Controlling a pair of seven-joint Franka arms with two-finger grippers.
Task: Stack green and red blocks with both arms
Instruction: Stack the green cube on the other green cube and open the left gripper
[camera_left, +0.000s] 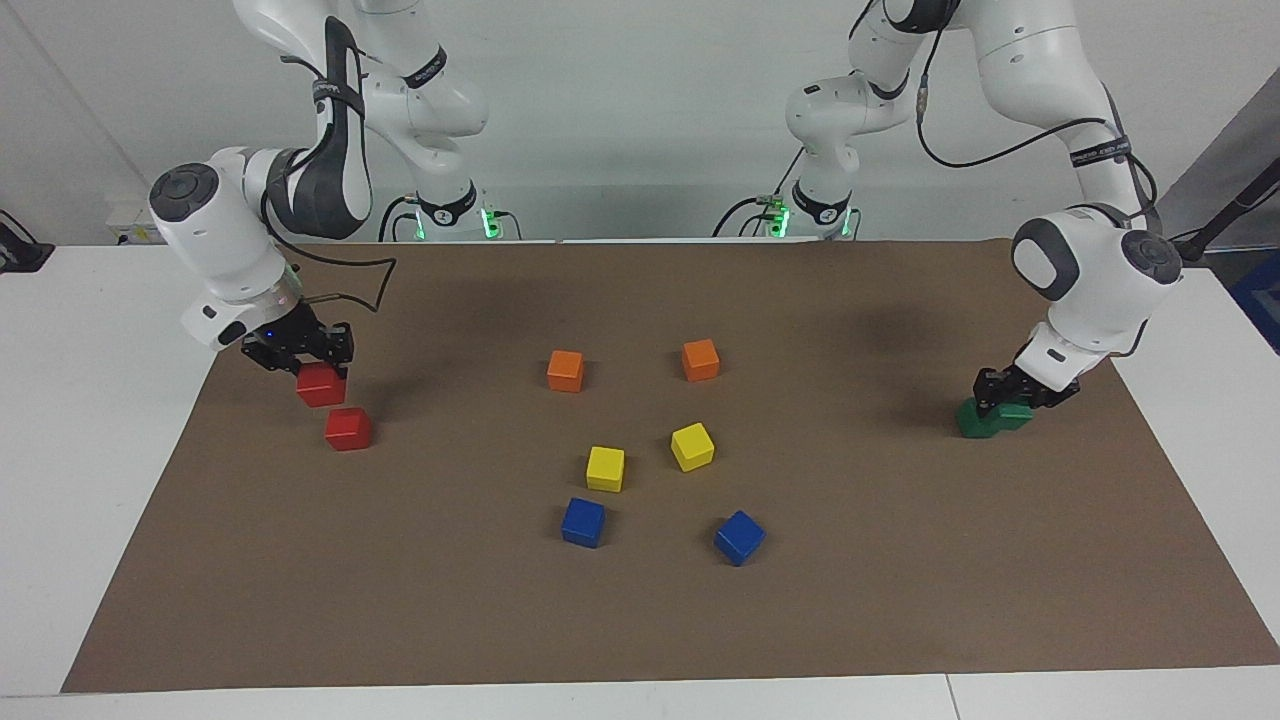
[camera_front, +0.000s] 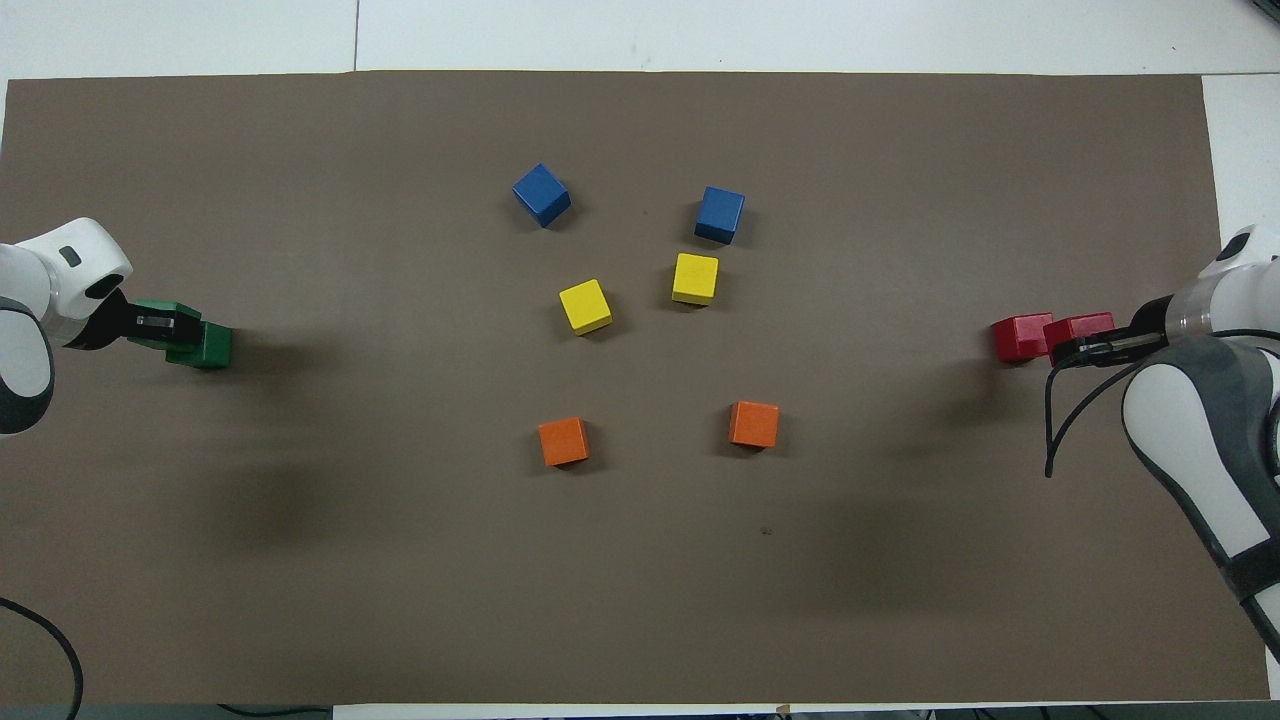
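The right arm's black two-finger gripper (camera_left: 300, 352) grips a bright red matte cube (camera_left: 321, 385), lifted just beside the second red cube (camera_left: 348, 429) on the brown mat (camera_left: 400, 600) at its own end. At the other end, the left gripper (camera_left: 1020, 388) clasps a dark green cube (camera_left: 1012, 414) atop (and skewed on) another green cube (camera_left: 972, 419). Well apart mid-mat sit two orange cubes (camera_left: 566, 370), two yellow cubes (camera_left: 605, 468) and two blue cubes (camera_left: 583, 522), blocking neither arm.

Two bright red blocks (camera_left: 335, 408) at the right arm's edge of the plain brown mat (camera_left: 400, 600), two dark green blocks (camera_left: 990, 418) at the left arm's edge. Mid-mat: two orange cubes (camera_left: 565, 370), two yellow cubes (camera_left: 605, 468), two blue cubes (camera_left: 583, 522).
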